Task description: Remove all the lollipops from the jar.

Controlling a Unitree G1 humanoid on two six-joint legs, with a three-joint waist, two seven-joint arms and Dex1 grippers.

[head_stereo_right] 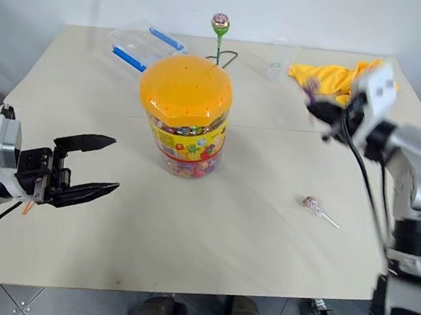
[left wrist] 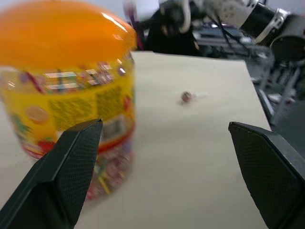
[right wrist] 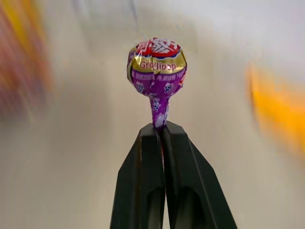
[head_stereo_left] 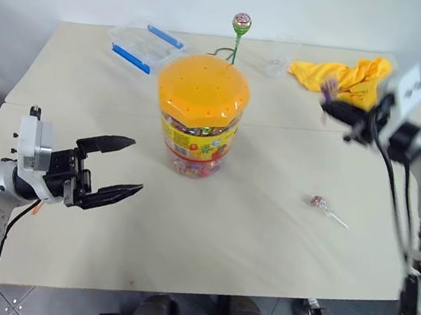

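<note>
left end effector: level, pointing toward the jar, fingers spread wide, holding nothing
right end effector: raised above the tabletop's right side, pinched onto the stick of a purple lollipop
jar: upright mid-tabletop, one green-pink lollipop standing in its orange lid
pink lollipop: lying flat on the tabletop, right of the jar
</note>
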